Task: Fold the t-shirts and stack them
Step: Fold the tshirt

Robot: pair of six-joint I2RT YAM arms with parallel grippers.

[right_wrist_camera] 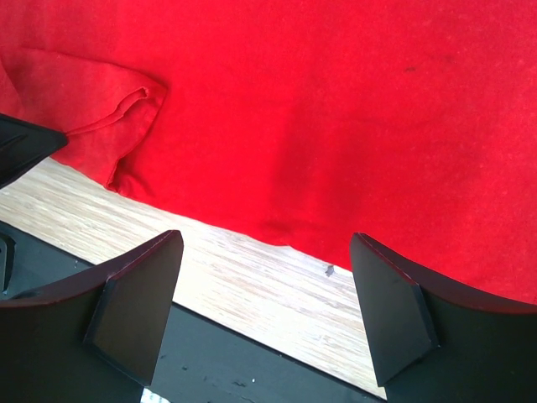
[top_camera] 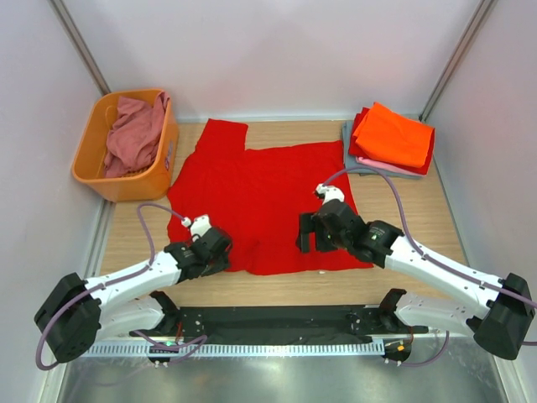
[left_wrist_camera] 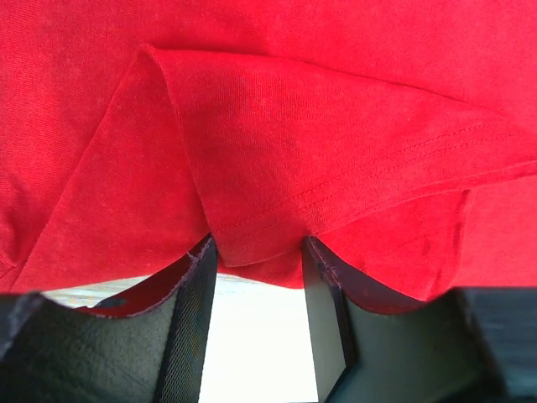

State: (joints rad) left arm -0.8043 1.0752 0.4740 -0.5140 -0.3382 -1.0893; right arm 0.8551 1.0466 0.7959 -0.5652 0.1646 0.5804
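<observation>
On the table point(top_camera: 436, 218), red t-shirt point(top_camera: 260, 193) lengthwise left-to-right

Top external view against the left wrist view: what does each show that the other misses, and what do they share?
Only top external: the orange basket holding a dusty rose shirt, the folded stack at the far right topped by an orange shirt, and the right gripper, open. Only left wrist: a hem fold with its stitching, lying between the jaws, which stand apart. Both: the red t-shirt and the left gripper at its near edge.
</observation>
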